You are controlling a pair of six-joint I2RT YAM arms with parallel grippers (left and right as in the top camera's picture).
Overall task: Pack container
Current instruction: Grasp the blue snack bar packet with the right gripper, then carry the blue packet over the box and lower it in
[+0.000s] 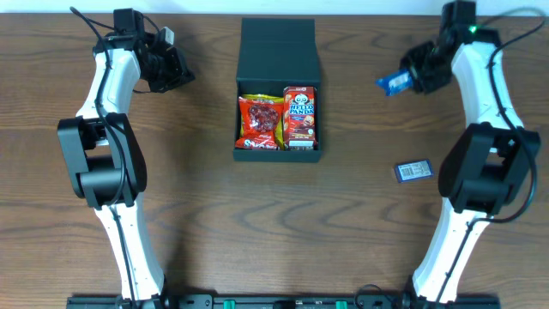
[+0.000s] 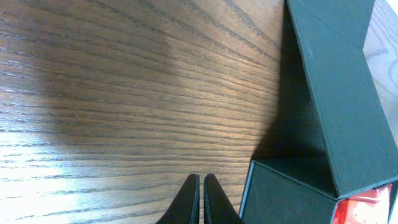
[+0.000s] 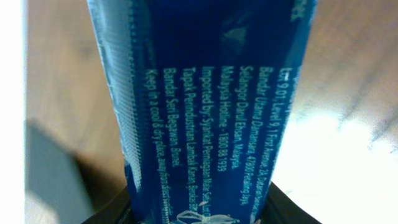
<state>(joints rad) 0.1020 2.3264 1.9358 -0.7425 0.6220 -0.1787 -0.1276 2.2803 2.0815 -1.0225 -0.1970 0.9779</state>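
Right hand pinching blue packet, left hand pressed together, container between them

Overhead looks straight down on the whole desk, both arms in frame. Left wrist faces down, near the desk, past its fingers, sharing the container with overhead. Right wrist: extreme close-up of blue packet.
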